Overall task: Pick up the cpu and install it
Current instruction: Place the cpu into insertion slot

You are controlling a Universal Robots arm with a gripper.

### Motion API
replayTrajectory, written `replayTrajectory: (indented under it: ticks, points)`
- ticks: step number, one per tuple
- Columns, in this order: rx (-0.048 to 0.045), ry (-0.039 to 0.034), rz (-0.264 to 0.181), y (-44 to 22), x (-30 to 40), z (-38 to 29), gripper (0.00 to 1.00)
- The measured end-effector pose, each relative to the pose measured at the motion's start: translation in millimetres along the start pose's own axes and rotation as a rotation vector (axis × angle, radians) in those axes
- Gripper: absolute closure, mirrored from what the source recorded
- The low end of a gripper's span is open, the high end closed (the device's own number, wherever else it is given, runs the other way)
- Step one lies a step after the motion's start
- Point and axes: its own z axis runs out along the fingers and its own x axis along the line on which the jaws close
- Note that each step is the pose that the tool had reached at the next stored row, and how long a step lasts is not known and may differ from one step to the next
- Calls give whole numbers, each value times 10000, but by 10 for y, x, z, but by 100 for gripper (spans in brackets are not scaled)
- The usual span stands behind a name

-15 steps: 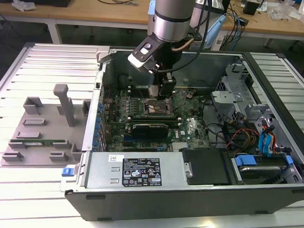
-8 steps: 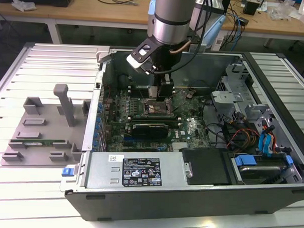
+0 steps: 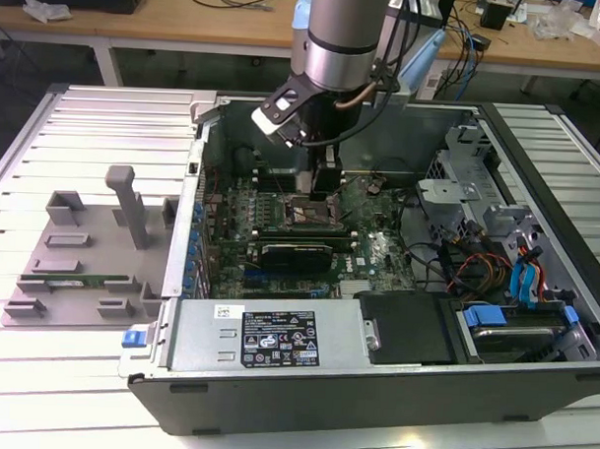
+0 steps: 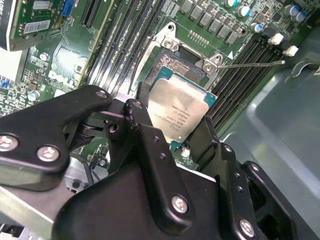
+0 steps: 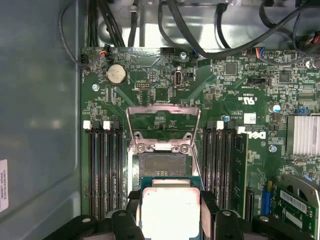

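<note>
Claw [image 4: 172,120] grips cpu [image 4: 181,107] over open socket [image 4: 176,61].

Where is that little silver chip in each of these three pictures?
Exterior view: the gripper carrying it hangs over the socket.
Second wrist view: the cpu is clamped between black fingers, just short of the socket.
First wrist view: the cpu sits between the fingers, beside the open socket.
Shared landmark: the socket.
</note>
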Motion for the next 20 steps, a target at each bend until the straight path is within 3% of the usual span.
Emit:
replayTrajectory:
  ticks: [11, 20]
  points:
    - [0, 0, 0, 5, -2, 122, 45]
    - [0, -1, 0, 7, -3, 175, 45]
